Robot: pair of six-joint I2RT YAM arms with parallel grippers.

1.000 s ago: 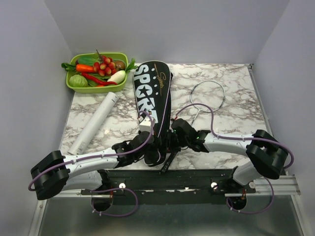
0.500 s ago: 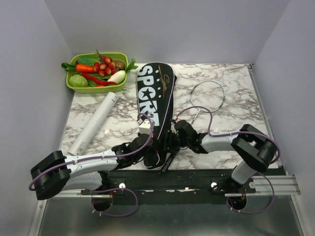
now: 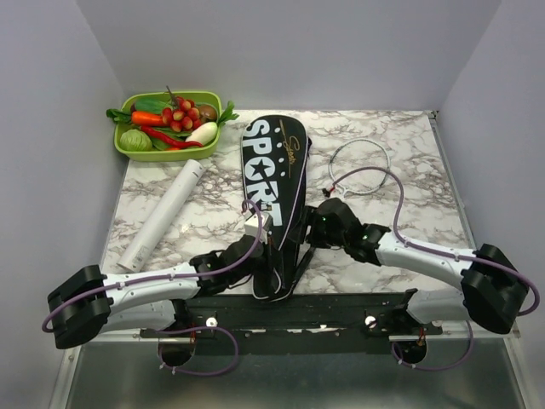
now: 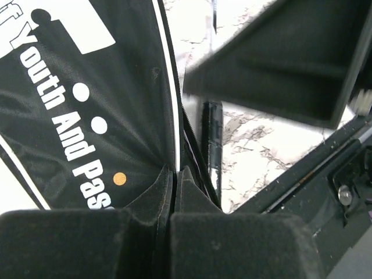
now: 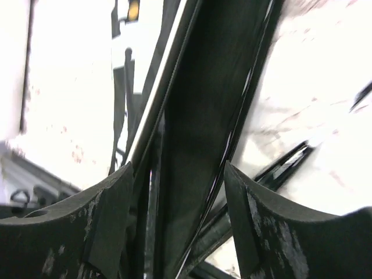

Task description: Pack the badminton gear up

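Observation:
The black bag (image 3: 274, 166) lettered "SPORT" lies down the middle of the table, its narrow end towards me. My left gripper (image 3: 271, 249) is shut on the bag's right edge near that end; in the left wrist view (image 4: 174, 171) the fabric fold (image 4: 116, 104) is pinched between the pads. My right gripper (image 3: 310, 232) is open, its fingers (image 5: 110, 203) on either side of the bag's right edge. A black racket handle (image 4: 212, 139) lies beside the bag. One silver racket head (image 3: 388, 164) lies at the right. The white tube (image 3: 164, 213) lies at the left.
The green tray of toy vegetables (image 3: 128, 152) stands at the back left corner. Grey walls close the table on three sides. The black mounting rail (image 3: 341, 302) runs along the near edge. The right arm's purple cable crosses the racket head.
The bag has slid towards me and turned straighter. The right arm's elbow has swung out to the right and its gripper has moved up along the bag's right edge.

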